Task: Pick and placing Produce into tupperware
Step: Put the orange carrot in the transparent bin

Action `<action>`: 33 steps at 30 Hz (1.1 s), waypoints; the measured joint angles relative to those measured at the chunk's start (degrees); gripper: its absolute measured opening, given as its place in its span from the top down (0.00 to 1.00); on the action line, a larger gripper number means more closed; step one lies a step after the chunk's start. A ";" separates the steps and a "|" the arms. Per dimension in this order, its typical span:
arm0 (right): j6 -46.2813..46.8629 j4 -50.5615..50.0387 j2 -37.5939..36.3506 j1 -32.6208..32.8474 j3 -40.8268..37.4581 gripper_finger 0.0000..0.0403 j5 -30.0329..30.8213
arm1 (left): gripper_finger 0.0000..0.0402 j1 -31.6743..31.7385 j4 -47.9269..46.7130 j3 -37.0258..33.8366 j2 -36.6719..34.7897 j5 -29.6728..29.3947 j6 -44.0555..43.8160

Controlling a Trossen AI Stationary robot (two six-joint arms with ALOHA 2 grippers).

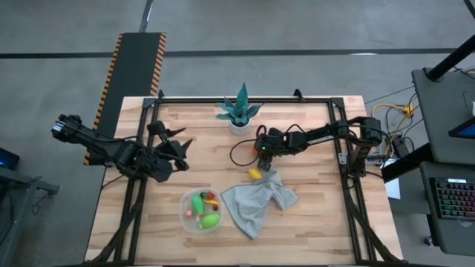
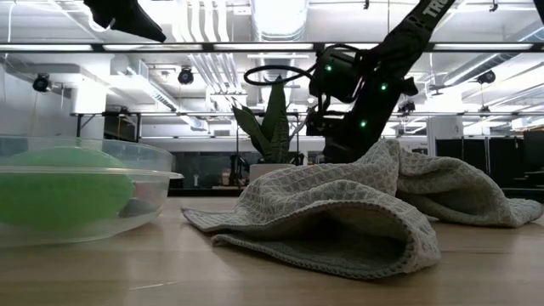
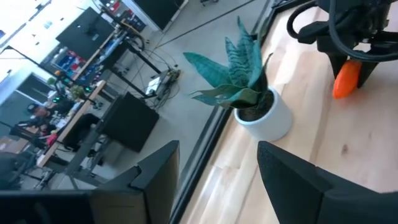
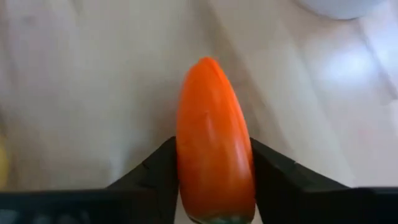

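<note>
An orange toy vegetable (image 4: 214,137) sits between the fingers of my right gripper (image 4: 214,155), which is shut on it near the table's middle (image 1: 261,153). A yellow piece of produce (image 1: 254,173) lies on the wood just near of it, at the grey cloth's (image 1: 258,204) far edge. The clear tupperware (image 1: 202,211) stands near the front edge and holds green (image 1: 210,220), red and yellow pieces. My left gripper (image 1: 178,152) hangs open above the table's left part, holding nothing. In the low view the cloth (image 2: 340,212) hides my right gripper's fingertips. My right gripper pinches the orange vegetable's two long sides (image 4: 186,162) between its two fingers (image 4: 155,171), near its green stem end. The fingers slant down from the table's right side and lie along the piece. Its pointed end (image 3: 339,92) points left over the wood; whether it rests there I cannot tell.
A spiky teal plant in a white pot (image 1: 239,111) stands at the far edge, close behind my right gripper. The crumpled grey cloth lies between the yellow piece and the tupperware's right side. Bare wood lies left of the tupperware and at the table's right.
</note>
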 joint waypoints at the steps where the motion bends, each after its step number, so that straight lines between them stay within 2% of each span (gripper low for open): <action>1: -0.02 -0.01 0.00 -0.13 0.00 0.65 0.13 | 0.50 0.00 -0.10 0.00 -0.08 -0.20 0.09; 3: -0.34 -0.09 0.00 -0.16 0.01 0.69 0.39 | 0.50 0.00 -0.09 0.00 -0.29 -0.21 0.82; 12: -0.85 -0.23 0.00 -0.11 0.00 0.66 0.08 | 0.50 0.00 -0.06 0.00 -0.39 -0.19 0.94; 17: -1.12 -0.46 -0.42 -0.09 -0.06 0.70 -0.38 | 0.50 0.00 -0.04 0.00 -0.48 -0.19 0.96; 28: -1.49 -0.77 -4.98 0.09 -0.28 0.70 -1.22 | 0.50 0.00 0.05 0.07 -1.05 -0.18 0.98; 33: -1.16 0.57 -7.48 0.98 0.40 0.70 -5.13 | 0.50 -0.01 -0.09 0.07 -1.05 -0.69 1.03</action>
